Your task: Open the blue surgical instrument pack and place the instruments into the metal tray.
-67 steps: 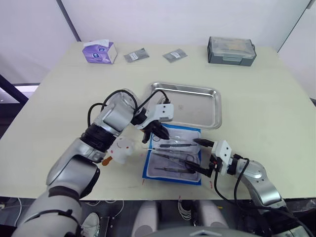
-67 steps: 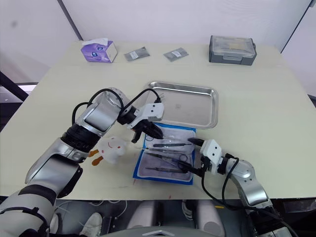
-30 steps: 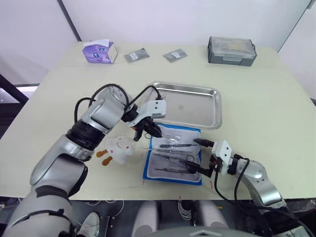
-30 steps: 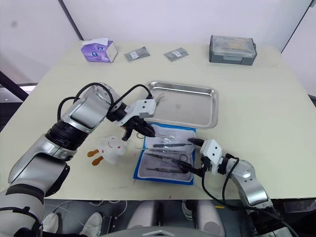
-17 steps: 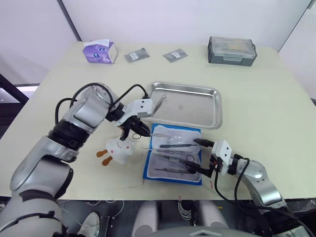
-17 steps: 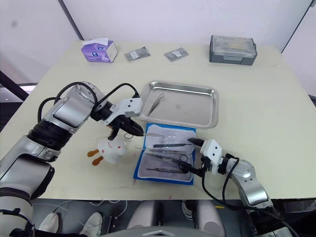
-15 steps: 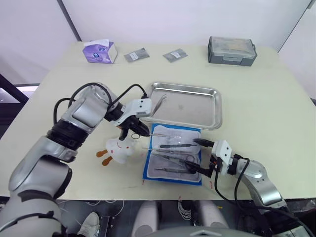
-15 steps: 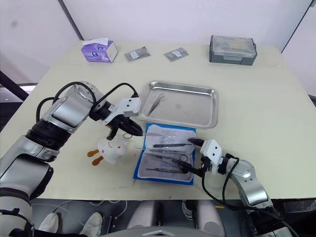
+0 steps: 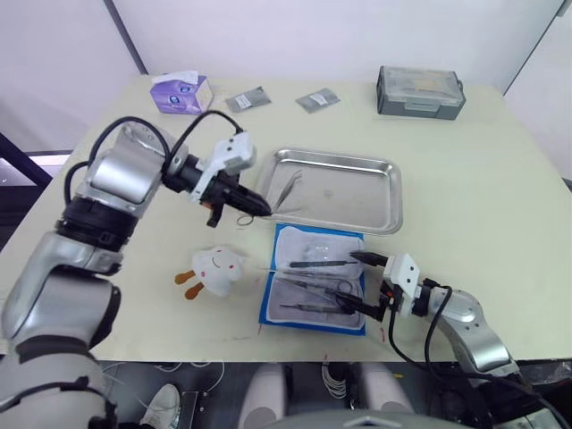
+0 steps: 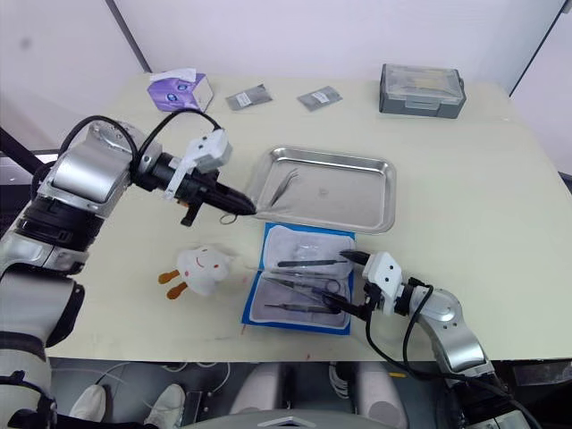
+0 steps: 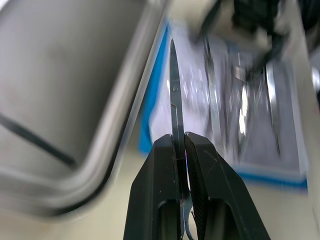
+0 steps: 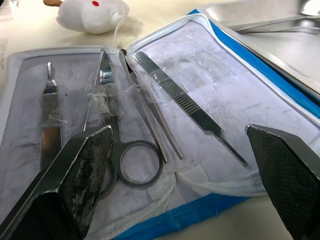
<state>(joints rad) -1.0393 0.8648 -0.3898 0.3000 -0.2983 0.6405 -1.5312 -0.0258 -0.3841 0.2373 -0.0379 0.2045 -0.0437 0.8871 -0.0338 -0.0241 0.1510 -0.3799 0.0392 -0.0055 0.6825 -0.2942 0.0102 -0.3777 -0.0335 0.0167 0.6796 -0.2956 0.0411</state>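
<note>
The blue surgical instrument pack [image 9: 315, 279] lies open on the table, just in front of the metal tray [image 9: 366, 192]. Several silver instruments [image 12: 112, 125] are still strapped to its pale lining. One pair of tweezers [image 9: 288, 186] lies in the tray's left part. My left gripper [image 9: 253, 204] hovers at the tray's near-left corner. It is shut on a thin pair of scissors [image 11: 173, 100] whose tip points over the tray's rim. My right gripper [image 9: 362, 281] rests open at the pack's right edge, one finger on each side of the lining.
A white plush toy [image 9: 214, 268] lies left of the pack. Along the far edge of the table are a purple tissue box [image 9: 181, 92], two grey foil packets [image 9: 247, 99] and a grey lidded box [image 9: 418, 91].
My left gripper has swung left and back from the pack to the tray's near-left corner, carrying the thin scissors. A pair of tweezers still lies in the tray. The right arm has not moved.
</note>
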